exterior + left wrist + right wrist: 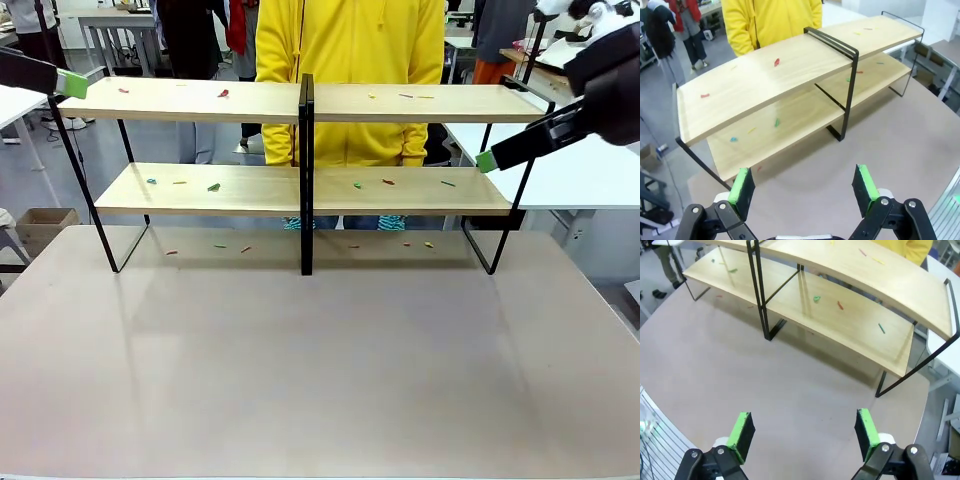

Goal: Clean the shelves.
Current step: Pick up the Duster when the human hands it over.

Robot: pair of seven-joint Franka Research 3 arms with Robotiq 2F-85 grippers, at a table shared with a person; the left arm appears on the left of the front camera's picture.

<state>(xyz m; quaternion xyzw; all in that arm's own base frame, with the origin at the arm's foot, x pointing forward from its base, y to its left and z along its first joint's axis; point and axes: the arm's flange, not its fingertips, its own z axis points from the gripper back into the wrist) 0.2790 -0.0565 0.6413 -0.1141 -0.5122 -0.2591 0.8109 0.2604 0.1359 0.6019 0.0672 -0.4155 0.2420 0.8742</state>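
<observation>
The shelves (200, 100) stand across the far half of the beige tabletop: two units side by side, each with two light-wood boards in a thin black frame. Small coloured scraps lie on all four boards, such as a red one (223, 93) on top and a green one (214, 187) below. My left gripper (70, 85) hovers at the top left board's left end, open and holding nothing (805, 190). My right gripper (487, 160) hangs by the shelves' right end, also open and holding nothing (802, 432). The wrist views look down on the shelves (790, 75) (855, 325).
A person in a yellow hoodie (350, 60) stands right behind the shelves. More scraps (245, 249) lie on the tabletop (320, 370) under the lower boards. White tables (590, 180) stand at the right and far left. A cardboard box (40, 225) sits on the floor at left.
</observation>
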